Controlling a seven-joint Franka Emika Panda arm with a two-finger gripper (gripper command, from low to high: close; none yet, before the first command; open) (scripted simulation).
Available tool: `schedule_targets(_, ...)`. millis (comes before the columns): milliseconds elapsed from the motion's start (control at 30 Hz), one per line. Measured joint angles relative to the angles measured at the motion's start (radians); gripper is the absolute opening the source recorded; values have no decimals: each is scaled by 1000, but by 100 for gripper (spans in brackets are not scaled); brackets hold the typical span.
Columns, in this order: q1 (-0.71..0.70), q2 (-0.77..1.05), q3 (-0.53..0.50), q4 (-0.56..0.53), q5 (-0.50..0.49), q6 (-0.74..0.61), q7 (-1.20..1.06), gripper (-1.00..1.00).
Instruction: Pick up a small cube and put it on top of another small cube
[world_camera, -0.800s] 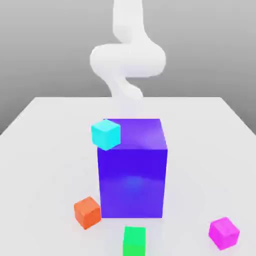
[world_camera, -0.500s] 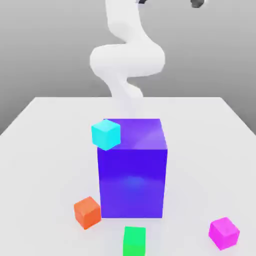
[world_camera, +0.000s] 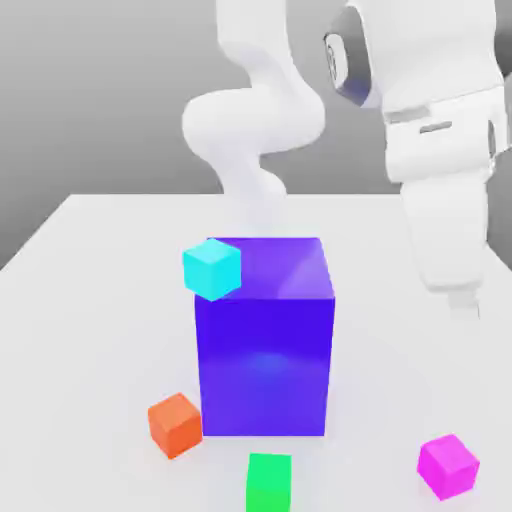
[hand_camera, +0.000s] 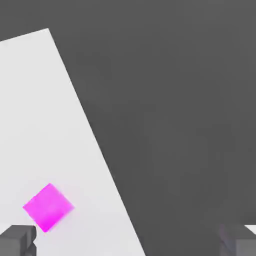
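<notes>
Gripper (world_camera: 464, 303) open, blocky-tipped; magenta cube (world_camera: 448, 467) smooth, sharp-edged; tabletop (world_camera: 120, 300) plain.

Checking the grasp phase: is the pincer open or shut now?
Open: in the hand view, the pincer's two fingertips stand wide apart, with nothing between them.

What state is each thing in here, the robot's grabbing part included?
Gripper: open, empty
Magenta cube: on the table, not held
Orange cube: on the table, not held
Green cube: not held
Cyan cube: not held
Blue-violet block: upright, not held
</notes>
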Motion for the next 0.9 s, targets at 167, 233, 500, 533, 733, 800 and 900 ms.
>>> schedule_targets(167, 30, 135, 27, -12, -22, 54, -169, 0)
schedule_targets(233, 37, 186, 38, -17, -47, 78, -225, 0)
schedule_targets(500, 68, 404, 61, -18, -170, 208, -361, 0)
schedule_targets(533, 63, 441, 68, -11, -165, 236, -367, 0)
schedule_targets(733, 55, 500, 79, 1, -155, 280, -376, -100)
schedule_targets(800, 52, 511, 82, 3, -154, 287, -378, -100)
schedule_targets(900, 63, 439, 69, -12, -170, 232, -367, -100)
